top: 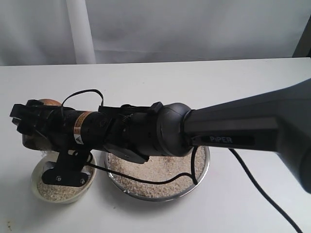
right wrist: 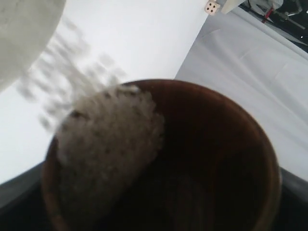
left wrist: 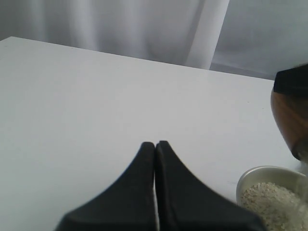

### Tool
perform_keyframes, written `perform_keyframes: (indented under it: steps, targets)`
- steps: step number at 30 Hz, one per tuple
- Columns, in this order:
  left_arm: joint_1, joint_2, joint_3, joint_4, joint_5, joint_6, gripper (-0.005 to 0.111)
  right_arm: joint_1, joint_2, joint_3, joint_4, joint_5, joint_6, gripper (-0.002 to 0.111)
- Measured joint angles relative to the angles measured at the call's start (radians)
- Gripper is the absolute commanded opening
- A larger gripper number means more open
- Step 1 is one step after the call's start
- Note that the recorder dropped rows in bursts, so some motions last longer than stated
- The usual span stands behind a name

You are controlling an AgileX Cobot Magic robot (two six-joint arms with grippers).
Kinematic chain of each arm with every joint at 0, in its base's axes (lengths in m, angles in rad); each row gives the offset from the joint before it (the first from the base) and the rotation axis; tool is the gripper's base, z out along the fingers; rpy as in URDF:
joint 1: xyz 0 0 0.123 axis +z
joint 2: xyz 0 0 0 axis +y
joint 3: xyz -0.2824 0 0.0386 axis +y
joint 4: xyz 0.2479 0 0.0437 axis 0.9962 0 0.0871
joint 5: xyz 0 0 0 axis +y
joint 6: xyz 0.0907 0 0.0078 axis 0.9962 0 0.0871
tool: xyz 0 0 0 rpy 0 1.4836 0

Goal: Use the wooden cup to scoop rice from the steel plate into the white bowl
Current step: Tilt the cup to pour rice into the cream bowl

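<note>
Exterior view: the right arm is seen reaching across from the right, with the right gripper (top: pixel 29 125) clamped on the wooden cup (top: pixel 48 103). The cup is held tipped over, above the white bowl (top: pixel 35 180) at the left of the white table (top: pixel 218 82). The rice (top: pixel 155 175) is found spread across the steel plate (top: pixel 207 164), which stands just beside the bowl, on its right. A further layer of grains is noted in the bowl. A black cable (top: pixel 146 183) is draped across the plate.

Right wrist view: the cup's dark inside is shown, with a heap of rice banked against one side. Blurred grains are recorded spilling over that side of the rim toward the pale bowl.

Left wrist view: the left gripper (left wrist: pixel 155 147) is seen with its fingers pressed together and nothing held between them. It is placed over bare table, apart from the cup and the bowl, which are caught at the picture's edge.
</note>
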Motion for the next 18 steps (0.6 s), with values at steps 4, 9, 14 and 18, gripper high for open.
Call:
perform_keyframes:
  steps: [4,9,14,18]
  targets:
    - [0.0,0.0,0.0,0.0,0.0,0.0,0.0,0.0,0.0,0.0,0.0,-0.007,-0.025,0.0]
    - [0.0,0.0,0.0,0.0,0.0,0.0,0.0,0.0,0.0,0.0,0.0,-0.036,-0.033,0.0]
    - [0.0,0.0,0.0,0.0,0.0,0.0,0.0,0.0,0.0,0.0,0.004,-0.054,-0.044,0.0]
    - [0.0,0.0,0.0,0.0,0.0,0.0,0.0,0.0,0.0,0.0,0.012,-0.068,-0.063,0.0]
